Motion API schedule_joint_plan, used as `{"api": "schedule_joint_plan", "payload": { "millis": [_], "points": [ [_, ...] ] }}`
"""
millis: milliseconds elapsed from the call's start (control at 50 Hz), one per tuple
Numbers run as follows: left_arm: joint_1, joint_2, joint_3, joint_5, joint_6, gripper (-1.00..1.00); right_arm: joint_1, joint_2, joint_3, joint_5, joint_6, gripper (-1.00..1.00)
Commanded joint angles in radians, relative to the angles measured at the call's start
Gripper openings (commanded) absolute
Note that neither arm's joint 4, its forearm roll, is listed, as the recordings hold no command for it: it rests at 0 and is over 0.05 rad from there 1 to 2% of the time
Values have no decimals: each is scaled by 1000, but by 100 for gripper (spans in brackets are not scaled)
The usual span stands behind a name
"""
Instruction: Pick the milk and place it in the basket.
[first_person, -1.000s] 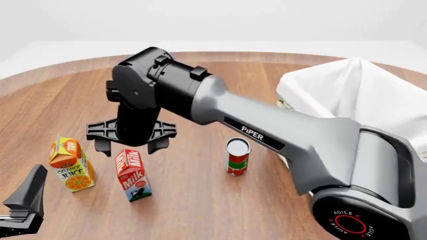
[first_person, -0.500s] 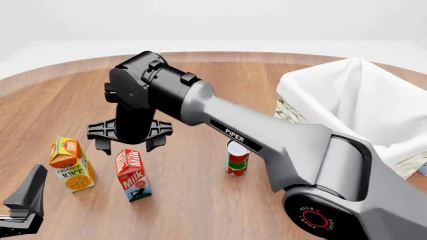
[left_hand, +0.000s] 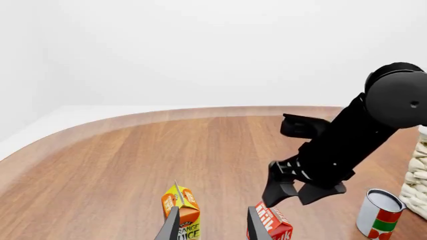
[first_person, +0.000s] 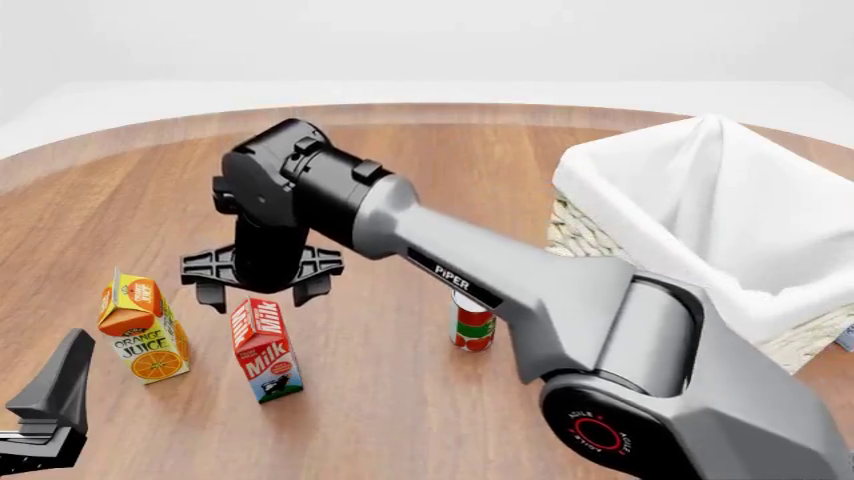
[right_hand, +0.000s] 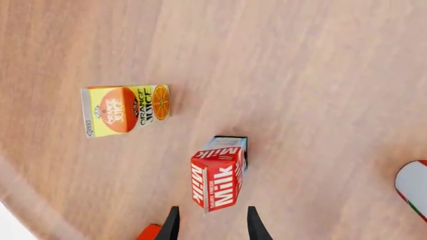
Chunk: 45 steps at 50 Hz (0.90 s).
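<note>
So: round wooden desk (first_person: 400, 400) carries everything. Basket (first_person: 707, 215) sits at the far right of the desk in the front view, white cloth draped over its rim, wicker wall showing below the cloth; a strip of that wicker also shows in the left wrist view.

Right arm (first_person: 534, 290) reaches diagonally from lower right across to the left half of the desk, "PiPER" lettering on its grey link. Right gripper (first_person: 254, 296) points down, jaws apart, hanging just above and behind the milk, not touching it. Right wrist view looks straight down: both fingertips (right_hand: 171, 225) flank a gap with the milk just beyond them, nothing between.

Left gripper (first_person: 47, 405) is low at the near left corner of the front view, only partly in frame; in its wrist view two dark fingertips (left_hand: 170, 227) stand apart with nothing held between.

Juice (first_person: 140, 328) carton, orange and yellow, stands upright left of the milk, near it but apart.

Milk (first_person: 267, 350) stands upright on the desk at front left, red top, blue-white base, well apart from the basket, free of both grippers.

Can (first_person: 473, 328), red and green with white top, stands upright right of the milk, partly hidden behind the right arm.
</note>
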Motion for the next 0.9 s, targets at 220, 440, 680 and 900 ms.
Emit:
{"api": "schedule_joint_plan", "payload": {
  "millis": [220,440,680,900],
  "points": [
    [0,0,0,0,0,100,7,23,44,-59,20,100],
    [0,0,0,0,0,100,14,40,42,-71,22,100],
    [0,0,0,0,0,100,20,51,52,-89,28,100],
    [0,0,0,0,0,100,15,71,38,-86,22,100]
  ]
}}
